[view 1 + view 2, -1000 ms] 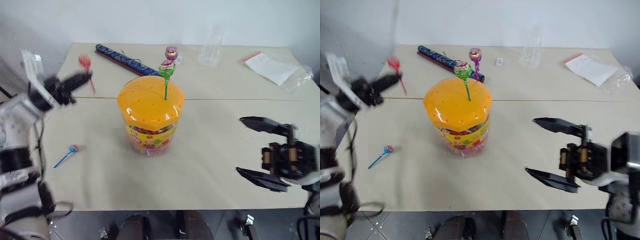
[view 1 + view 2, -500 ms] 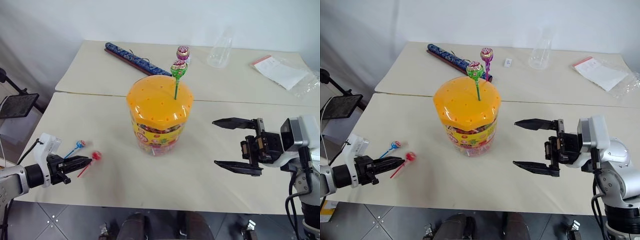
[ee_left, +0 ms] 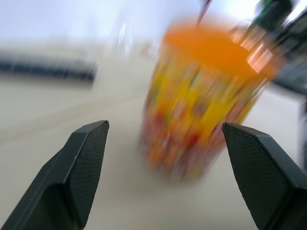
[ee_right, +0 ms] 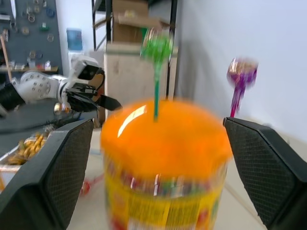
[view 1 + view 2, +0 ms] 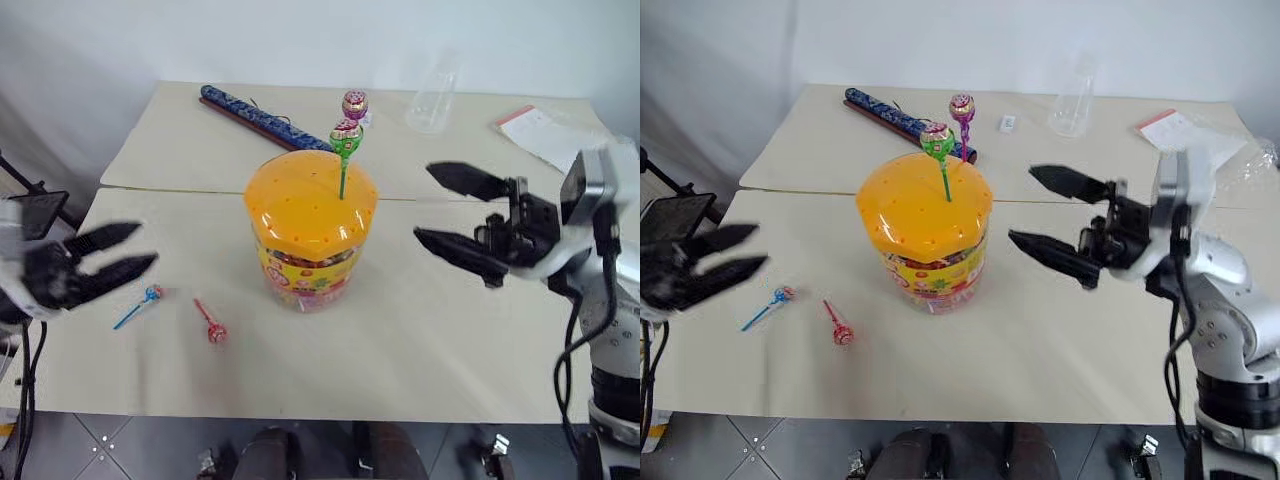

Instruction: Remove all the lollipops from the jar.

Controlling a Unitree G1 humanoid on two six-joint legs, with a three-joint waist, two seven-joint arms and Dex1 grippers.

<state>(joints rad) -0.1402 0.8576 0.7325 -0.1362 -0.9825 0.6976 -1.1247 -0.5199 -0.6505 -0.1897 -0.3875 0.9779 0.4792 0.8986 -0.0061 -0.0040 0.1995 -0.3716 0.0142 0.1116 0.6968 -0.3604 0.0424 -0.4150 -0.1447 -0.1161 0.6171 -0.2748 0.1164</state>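
Two lollipops are out already: the blue-stick lollipop (image 5: 140,304) and the red-stick lollipop (image 5: 210,324) lie on the counter (image 5: 420,340), just beyond the tips of the left gripper (image 5: 125,250), whose fingers stand wide apart with nothing between them. Two remain planted in the jar (image 5: 310,235): the green-stick lollipop (image 5: 345,140) near the middle of the domed orange lid, and the purple-stick lollipop (image 5: 353,105) at the lid's far edge.

The right gripper (image 5: 440,208) hovers level with the lid, beside the jar, its fingers spread to their widest and empty, pointing across toward the two sticks. The step in hand looks like a reach for the green one, which stands nearer those fingertips.

To do it well, the fingers should straddle the thin stick just under the wrapped head, not the head itself, which is shiny and likely to slip. They need to narrow a good deal before closing, so the purple stick close behind is not caught as well. The pull should run straight up along the stick; a sideways drag could tip the jar, which nothing steadies.

A long dark blue stick (image 5: 260,120) and a clear cup (image 5: 432,100) lie well beyond the fingertips, out of the way.
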